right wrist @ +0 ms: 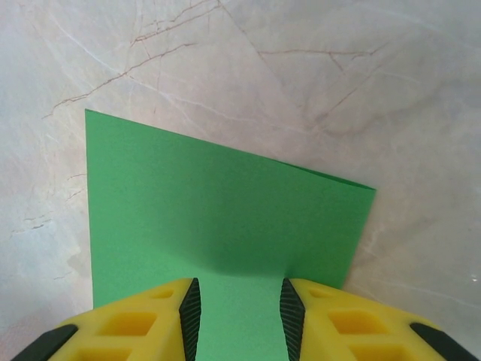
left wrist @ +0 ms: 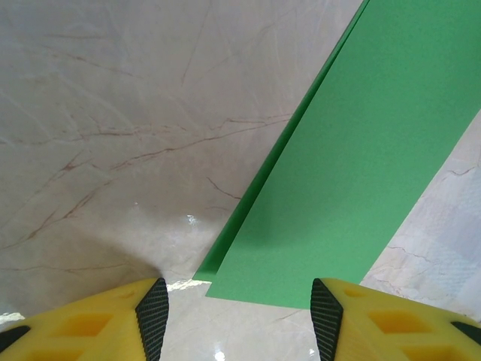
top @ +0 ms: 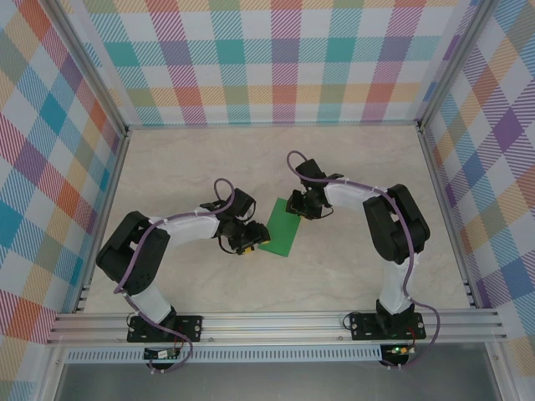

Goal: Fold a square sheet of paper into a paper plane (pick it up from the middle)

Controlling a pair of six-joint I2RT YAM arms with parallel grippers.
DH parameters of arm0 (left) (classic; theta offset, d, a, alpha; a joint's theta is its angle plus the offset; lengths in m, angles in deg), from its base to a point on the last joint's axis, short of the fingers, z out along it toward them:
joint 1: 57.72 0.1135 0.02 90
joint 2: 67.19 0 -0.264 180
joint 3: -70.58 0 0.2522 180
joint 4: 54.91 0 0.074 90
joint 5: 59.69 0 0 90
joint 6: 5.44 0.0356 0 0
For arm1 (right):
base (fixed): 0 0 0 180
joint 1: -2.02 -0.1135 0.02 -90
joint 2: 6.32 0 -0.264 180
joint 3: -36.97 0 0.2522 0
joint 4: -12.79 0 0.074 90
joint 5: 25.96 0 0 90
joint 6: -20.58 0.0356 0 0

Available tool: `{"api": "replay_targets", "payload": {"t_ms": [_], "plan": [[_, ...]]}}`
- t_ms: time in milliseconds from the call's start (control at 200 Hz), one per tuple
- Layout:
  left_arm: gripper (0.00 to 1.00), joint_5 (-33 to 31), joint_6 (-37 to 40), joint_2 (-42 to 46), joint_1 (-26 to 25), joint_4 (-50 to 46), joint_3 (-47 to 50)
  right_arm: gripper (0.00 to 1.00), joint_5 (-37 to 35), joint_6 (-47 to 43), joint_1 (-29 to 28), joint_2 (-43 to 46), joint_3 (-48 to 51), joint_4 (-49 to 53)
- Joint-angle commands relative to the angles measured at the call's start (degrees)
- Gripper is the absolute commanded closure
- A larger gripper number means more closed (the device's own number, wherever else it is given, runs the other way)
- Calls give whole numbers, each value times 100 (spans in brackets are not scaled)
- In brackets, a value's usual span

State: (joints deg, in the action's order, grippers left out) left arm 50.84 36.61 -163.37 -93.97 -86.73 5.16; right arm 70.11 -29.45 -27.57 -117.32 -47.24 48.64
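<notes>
You see the folded green paper [top: 279,225] lying flat in the middle of the pale marbled table [top: 351,159], between checked walls [top: 276,58]. The left jaws stand open at its near corner. The right jaws, partly closed, stand over its far edge.

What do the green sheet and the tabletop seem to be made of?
Green sheet: thin matte paper, apparently folded double; a second layer's edge shows along one side. Tabletop: glossy, pale with brown veins and glare spots, marble-like; stone or printed laminate, cannot tell.
</notes>
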Motion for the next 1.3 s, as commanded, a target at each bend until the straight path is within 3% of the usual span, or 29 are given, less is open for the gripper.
{"api": "replay_targets", "payload": {"t_ms": [0, 295, 660, 950, 1295], "plan": [[45, 124, 59, -85, -88, -187, -181, 63, -75, 73, 47, -185, 83, 184], [55, 195, 57, -83, -102, -74, -217, 64, -70, 68, 68, -168, 137, 173], [53, 64, 48, -162, -96, -75, -195, 64, -66, 38, 76, -184, 164, 183], [62, 370, 62, -222, -137, 163, -230, 64, -62, 42, 75, -176, 184, 182], [62, 834, 101, -32, -154, 1008, -104, 64, -53, 12, 75, -192, 186, 195]]}}
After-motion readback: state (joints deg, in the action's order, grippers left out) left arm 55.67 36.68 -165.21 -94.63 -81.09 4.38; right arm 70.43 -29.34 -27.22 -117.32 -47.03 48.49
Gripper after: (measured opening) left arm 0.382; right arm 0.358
